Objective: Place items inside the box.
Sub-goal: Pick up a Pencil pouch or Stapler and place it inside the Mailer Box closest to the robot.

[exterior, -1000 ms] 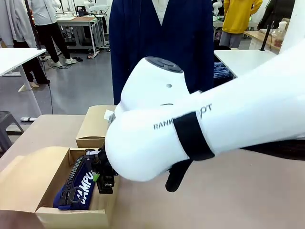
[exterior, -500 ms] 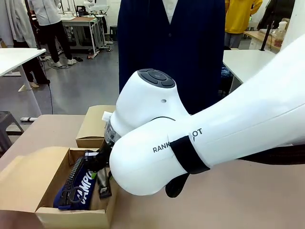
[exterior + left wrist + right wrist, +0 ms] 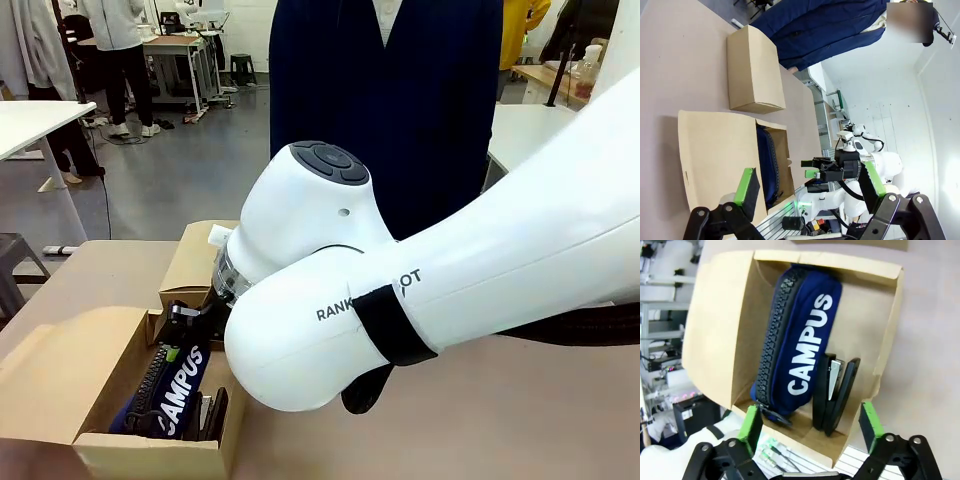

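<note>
An open cardboard box [image 3: 60, 385] sits at the table's near left corner. Inside lie a navy zip pouch [image 3: 800, 340] lettered "CAMPUS" and, beside it, a black stapler [image 3: 836, 390], also seen as the pouch [image 3: 175, 385] and stapler [image 3: 212, 415] in the front view. My right gripper [image 3: 810, 427] hovers open just above the box, nothing between its green pads [image 3: 751, 422]; in the front view this gripper [image 3: 183, 335] pokes out under the big white arm. My left gripper [image 3: 810, 186] is open and empty, high up, off to the side of the box [image 3: 715, 150]. The other items are out of view.
A smaller closed cardboard box [image 3: 195, 265] stands just behind the open one. A person in a navy coat [image 3: 400, 120] stands at the far side. My right arm [image 3: 420, 290] crosses most of the table. Bare tabletop [image 3: 680, 60] lies right of the boxes.
My right gripper has let go of the black stapler, which now lies in the box beside the pouch, and has shifted slightly at the same height. The person shifted right.
</note>
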Available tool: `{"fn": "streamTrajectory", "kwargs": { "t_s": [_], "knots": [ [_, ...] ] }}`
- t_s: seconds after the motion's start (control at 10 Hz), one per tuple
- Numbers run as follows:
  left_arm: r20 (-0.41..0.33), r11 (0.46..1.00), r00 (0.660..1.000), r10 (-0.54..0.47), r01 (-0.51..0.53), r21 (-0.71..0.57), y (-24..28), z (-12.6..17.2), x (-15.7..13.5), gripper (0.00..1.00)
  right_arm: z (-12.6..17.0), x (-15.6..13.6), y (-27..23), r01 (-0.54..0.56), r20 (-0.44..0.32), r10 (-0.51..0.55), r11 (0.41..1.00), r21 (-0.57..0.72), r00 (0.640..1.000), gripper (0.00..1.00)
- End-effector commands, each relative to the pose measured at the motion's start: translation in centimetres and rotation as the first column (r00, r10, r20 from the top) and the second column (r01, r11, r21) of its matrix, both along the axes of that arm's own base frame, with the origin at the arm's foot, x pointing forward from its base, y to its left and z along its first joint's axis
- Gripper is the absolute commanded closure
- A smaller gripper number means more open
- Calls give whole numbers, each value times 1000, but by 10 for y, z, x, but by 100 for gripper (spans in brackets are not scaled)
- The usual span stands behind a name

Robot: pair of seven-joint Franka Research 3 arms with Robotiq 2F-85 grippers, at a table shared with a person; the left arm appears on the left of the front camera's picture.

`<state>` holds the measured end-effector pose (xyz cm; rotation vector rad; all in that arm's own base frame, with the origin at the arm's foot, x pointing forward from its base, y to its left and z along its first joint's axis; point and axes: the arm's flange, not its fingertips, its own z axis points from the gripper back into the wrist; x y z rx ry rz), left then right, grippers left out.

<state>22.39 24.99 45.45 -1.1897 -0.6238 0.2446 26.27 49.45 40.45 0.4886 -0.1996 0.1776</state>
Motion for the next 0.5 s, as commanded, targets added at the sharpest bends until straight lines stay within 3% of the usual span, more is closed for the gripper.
{"fn": "streamTrajectory", "kwargs": {
  "t_s": [0.0,0.1,0.2,0.3,0.4],
  "knots": [
    [27,1000,1000,-2,2,-9,0,1,0,0,5,6,-8,12,-34,-10,999,36,999,0],
    [27,1000,1000,-2,2,-9,0,1,0,0,18,14,-45,-65,-114,75,994,82,991,0],
    [27,1000,1000,-2,2,-9,0,1,0,0,33,21,-91,-174,-217,203,974,145,955,0],
    [27,1000,1000,-2,2,-9,0,1,0,0,43,25,-140,-268,-338,313,948,174,888,0],
    [27,1000,1000,-2,2,-9,0,1,0,0,53,26,-188,-314,-366,405,906,284,838,0]
  ]
}}
